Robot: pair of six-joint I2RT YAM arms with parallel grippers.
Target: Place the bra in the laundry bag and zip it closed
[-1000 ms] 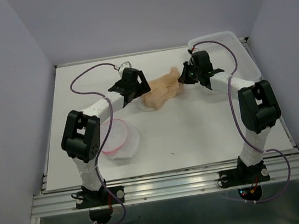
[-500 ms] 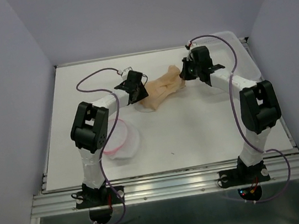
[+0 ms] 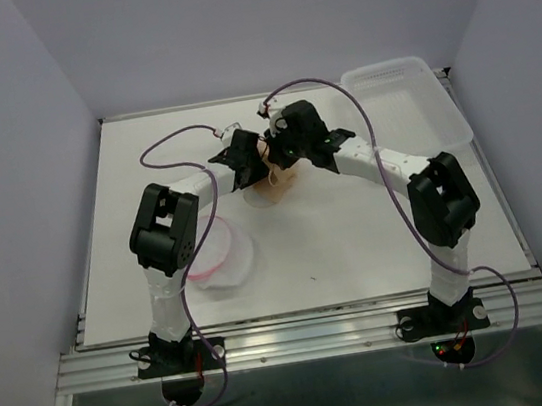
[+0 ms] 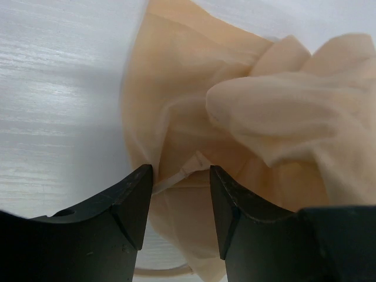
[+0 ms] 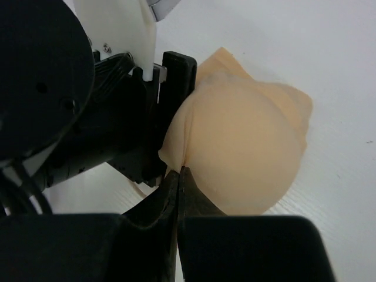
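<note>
Pinching the peach padded bra [image 3: 272,186], right hand [image 5: 179,170] shut tight, left hand [image 4: 181,174] half-closed on it, we've yet to fill or zip the white mesh laundry bag [image 3: 222,254].

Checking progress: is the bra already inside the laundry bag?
No, the bra is out on the table, well apart from the laundry bag.

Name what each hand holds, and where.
Right hand pinches the bra at a cup's edge. Left hand straddles its bunched fabric; grip cannot be told.
</note>
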